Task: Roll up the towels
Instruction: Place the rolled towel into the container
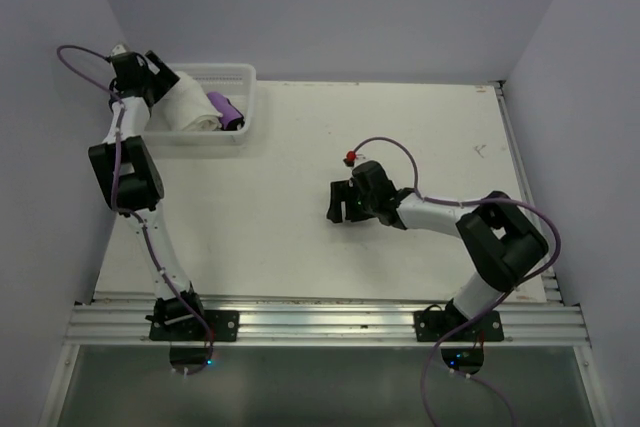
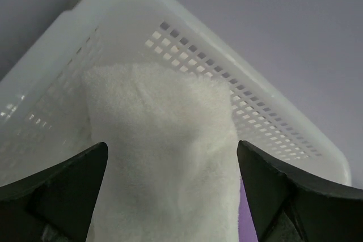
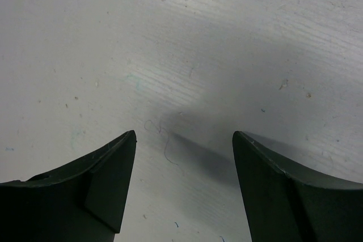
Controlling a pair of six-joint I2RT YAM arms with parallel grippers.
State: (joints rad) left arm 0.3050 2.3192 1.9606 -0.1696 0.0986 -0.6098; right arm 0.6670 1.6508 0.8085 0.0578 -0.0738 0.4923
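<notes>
Towels lie rolled in the mesh basket (image 1: 247,75), upper left: white towel (image 1: 188,107) beside purple towel (image 1: 231,112). Left gripper (image 2: 172,147) straddles the white one, spread wide; right gripper (image 3: 184,137) hangs spread over the surface (image 1: 290,257). Lifting out could snag pile, loosening the roll.

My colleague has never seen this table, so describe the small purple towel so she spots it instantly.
Start at the white table's far left corner, where a white plastic mesh basket sits. Inside, a fluffy white towel fills the left side; the small purple towel lies just right of it, the only coloured cloth there.
</notes>
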